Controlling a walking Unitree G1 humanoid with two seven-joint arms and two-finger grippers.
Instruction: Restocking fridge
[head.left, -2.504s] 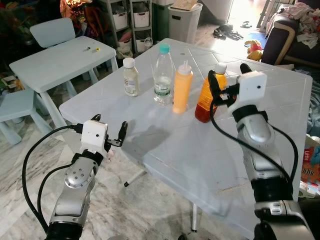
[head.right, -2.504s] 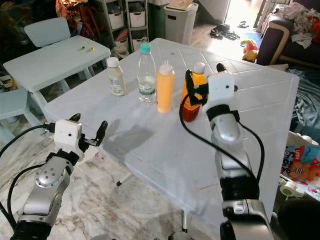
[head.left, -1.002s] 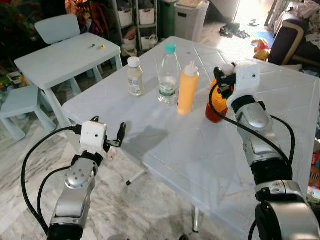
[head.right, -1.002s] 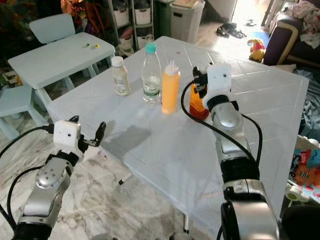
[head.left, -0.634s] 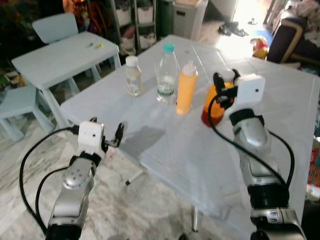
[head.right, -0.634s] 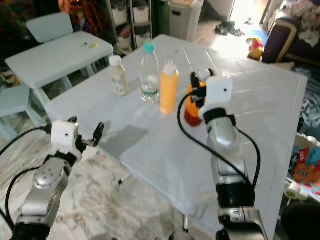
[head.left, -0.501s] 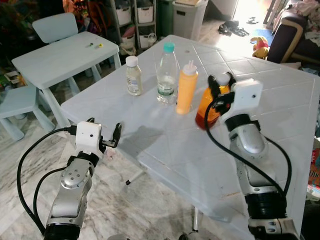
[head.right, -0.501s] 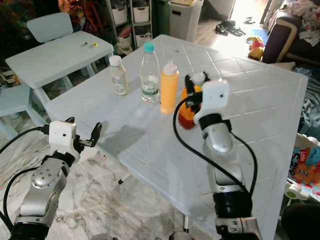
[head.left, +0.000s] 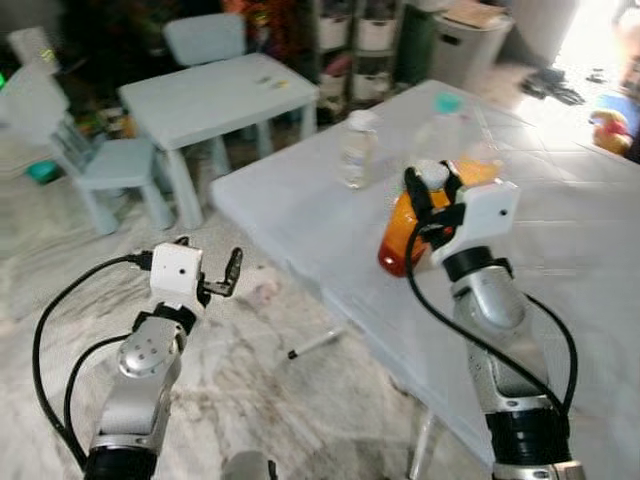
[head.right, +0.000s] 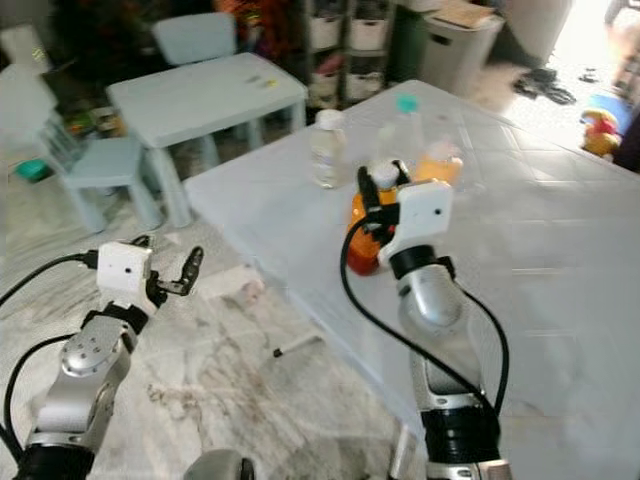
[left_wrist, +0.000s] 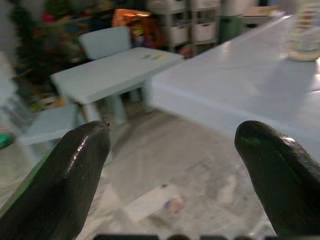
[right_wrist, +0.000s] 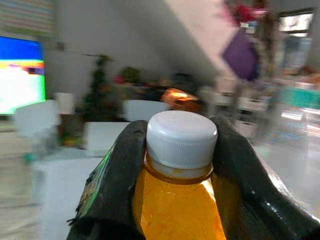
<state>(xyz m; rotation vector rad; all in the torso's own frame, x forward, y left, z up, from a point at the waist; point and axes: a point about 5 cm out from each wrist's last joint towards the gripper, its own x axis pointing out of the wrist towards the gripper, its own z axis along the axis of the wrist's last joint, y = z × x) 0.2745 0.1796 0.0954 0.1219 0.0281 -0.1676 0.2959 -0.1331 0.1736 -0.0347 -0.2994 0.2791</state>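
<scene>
Pale marble floor (head.left: 300, 400) and a cluttered living room surround a large white bench (head.left: 590, 250), with a small light-blue table (head.left: 210, 95) and chair (head.left: 60, 120) beyond it. Right claw (head.left: 432, 195) is clamped around the neck of an orange juice bottle (head.left: 400, 235), just under its white cap (right_wrist: 181, 137), one black finger (right_wrist: 112, 190) on each side. That bottle is tilted, its base toward the bench edge and its long axis leaning away from upright; it looks lifted or dragged off the surface, though contact with the bench cannot be told for sure. Behind it on the bench stand a small pale bottle (head.left: 358, 150), a clear bottle with a teal cap (head.left: 440, 125) and an orange squeeze bottle (head.right: 440, 160), blurred. Left claw (head.left: 205, 272) is held high over the floor, well apart from the bench, fingers spread and holding nothing. Right arm is plainly the nearer one and already has the load; the judged next step is carrying it away toward a fridge.
</scene>
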